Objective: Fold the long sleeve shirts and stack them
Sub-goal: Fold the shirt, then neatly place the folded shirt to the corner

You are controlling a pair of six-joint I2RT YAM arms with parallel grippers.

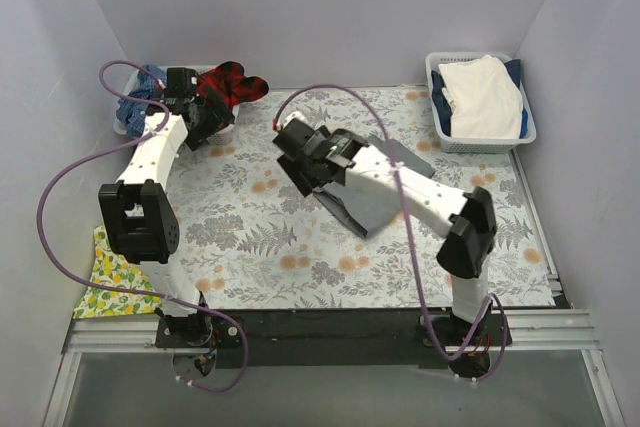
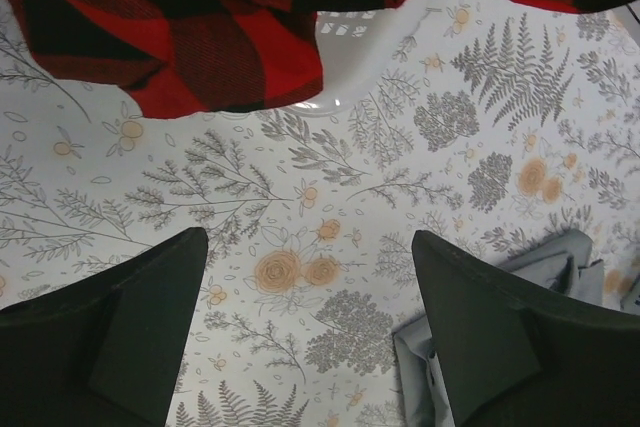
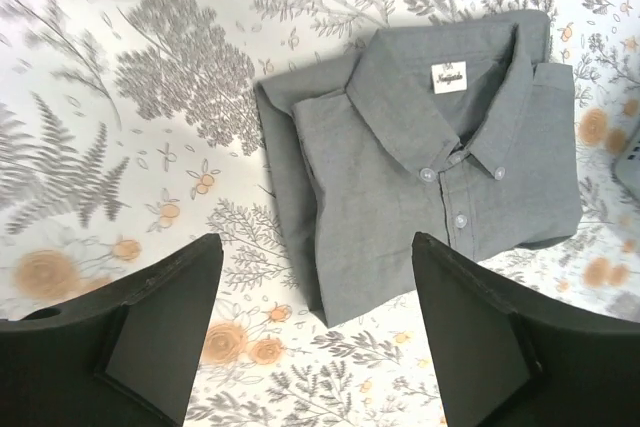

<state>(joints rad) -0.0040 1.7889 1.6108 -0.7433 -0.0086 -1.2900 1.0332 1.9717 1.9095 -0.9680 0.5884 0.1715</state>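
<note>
right gripper (image 3: 312, 282) spread, empty; folded grey shirt (image 3: 400, 187) just ahead of it on the tabletop (image 3: 150, 97). left gripper (image 2: 308, 267) also spread; plaid shirt (image 2: 180, 37) just beyond it; I'd advance and pinch a single edge, not a bunch.

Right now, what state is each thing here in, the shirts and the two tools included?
grey shirt, folded, lying flat.
red-black plaid shirt, unfolded, crumpled at the far left.
blue checked shirt, unfolded, bunched up beside the plaid one.
left tool, open, empty.
right tool, open, empty, above the grey shirt.
white cloth, lying in the basket at the far right.
</note>
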